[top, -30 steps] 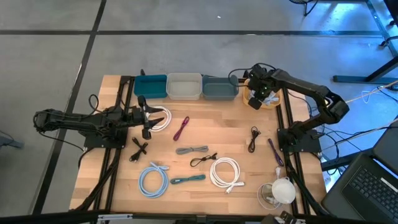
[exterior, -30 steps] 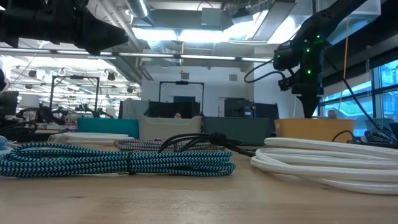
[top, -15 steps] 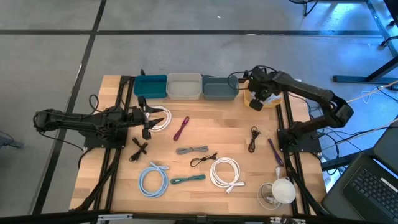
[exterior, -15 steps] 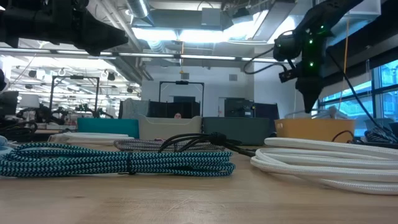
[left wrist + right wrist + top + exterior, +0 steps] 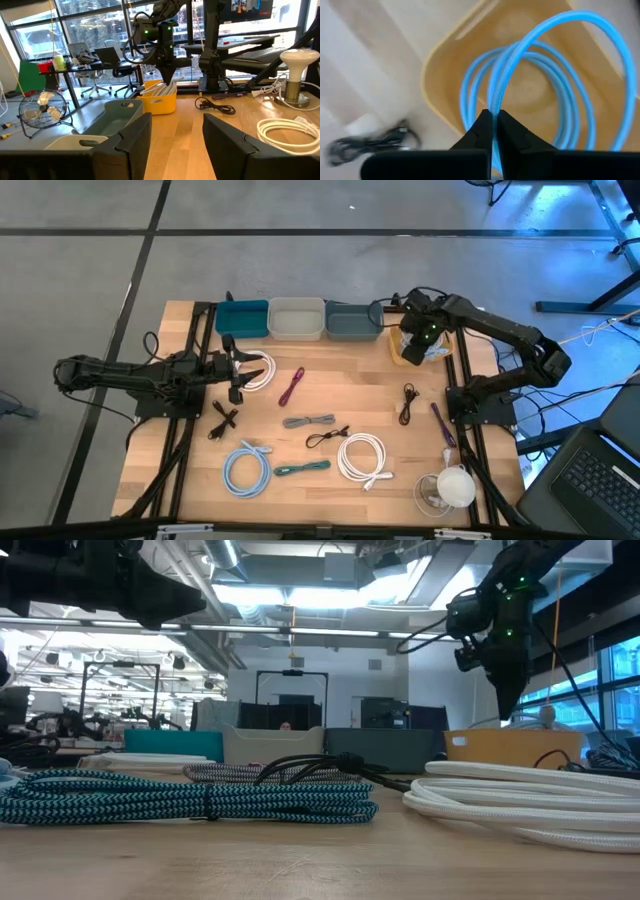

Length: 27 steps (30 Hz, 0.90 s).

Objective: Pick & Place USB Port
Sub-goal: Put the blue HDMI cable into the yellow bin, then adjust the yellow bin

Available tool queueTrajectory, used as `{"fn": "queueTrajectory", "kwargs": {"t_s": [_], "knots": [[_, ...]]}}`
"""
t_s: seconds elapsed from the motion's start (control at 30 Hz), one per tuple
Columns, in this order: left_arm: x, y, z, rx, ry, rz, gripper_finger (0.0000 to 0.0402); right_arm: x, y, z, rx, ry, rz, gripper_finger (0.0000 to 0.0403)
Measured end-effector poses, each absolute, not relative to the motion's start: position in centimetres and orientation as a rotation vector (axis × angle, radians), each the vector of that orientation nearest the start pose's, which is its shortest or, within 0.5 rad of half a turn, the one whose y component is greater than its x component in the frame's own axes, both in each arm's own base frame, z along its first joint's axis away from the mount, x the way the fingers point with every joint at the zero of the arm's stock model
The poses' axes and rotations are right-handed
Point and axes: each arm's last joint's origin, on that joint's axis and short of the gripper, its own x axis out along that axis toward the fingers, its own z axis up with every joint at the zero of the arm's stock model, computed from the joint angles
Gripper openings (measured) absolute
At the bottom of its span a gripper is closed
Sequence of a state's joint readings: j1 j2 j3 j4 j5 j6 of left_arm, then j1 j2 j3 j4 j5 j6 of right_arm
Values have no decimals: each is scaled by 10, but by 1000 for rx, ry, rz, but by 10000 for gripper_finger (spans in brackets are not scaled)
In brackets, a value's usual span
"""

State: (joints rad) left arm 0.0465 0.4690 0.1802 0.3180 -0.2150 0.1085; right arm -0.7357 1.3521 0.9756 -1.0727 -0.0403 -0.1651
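My right gripper (image 5: 417,346) hangs fingers-down over the yellow bin (image 5: 441,347) at the table's far right and is shut on a light blue cable (image 5: 520,55). The cable's loops spread below it inside the yellow bin (image 5: 445,70). The left wrist view shows that gripper (image 5: 166,80) above the bin (image 5: 161,101) from afar, and the low view shows it (image 5: 505,710) over the bin (image 5: 512,748). My left gripper (image 5: 240,370) waits at the table's left, level and open (image 5: 172,131), with nothing between its fingers. My right gripper pinches one strand of the light blue cable (image 5: 493,107) between its two fingertips, from above, pointing down. The rest of the coil hangs below the fingers in slack loops inside the yellow bin; whether the loops rest on the bin's floor I cannot tell.
Teal (image 5: 242,318), white (image 5: 296,318) and grey (image 5: 353,321) bins line the far edge. Loose cables lie on the table: white coils (image 5: 362,457) (image 5: 258,372), a pale blue coil (image 5: 246,470), a magenta one (image 5: 292,386), grey (image 5: 309,421) and black (image 5: 407,402).
My right gripper has risen a little above the yellow bin, shifted slightly toward the table's right and near edges, and tipped closer to upright. It has stayed shut on the blue cable, drawing the strand up with it.
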Motion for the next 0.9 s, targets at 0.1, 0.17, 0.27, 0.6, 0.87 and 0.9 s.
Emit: {"fn": "queueTrajectory", "kwargs": {"t_s": [0.1,0.17,0.27,0.6,0.87,0.9], "knots": [[132,12,213,105,-15,263,169,167,-150,231,449,1380,-428,29],[132,12,213,105,-15,263,169,167,-150,231,445,1382,-435,59],[132,12,213,105,-15,263,169,166,-151,231,415,1400,-475,106],[132,12,213,106,-10,262,169,163,-140,275,414,1299,-565,159],[132,12,212,98,0,262,169,169,-85,276,581,1245,-345,161],[132,12,212,93,-1,262,169,172,-78,271,583,1249,-325,161]]}}
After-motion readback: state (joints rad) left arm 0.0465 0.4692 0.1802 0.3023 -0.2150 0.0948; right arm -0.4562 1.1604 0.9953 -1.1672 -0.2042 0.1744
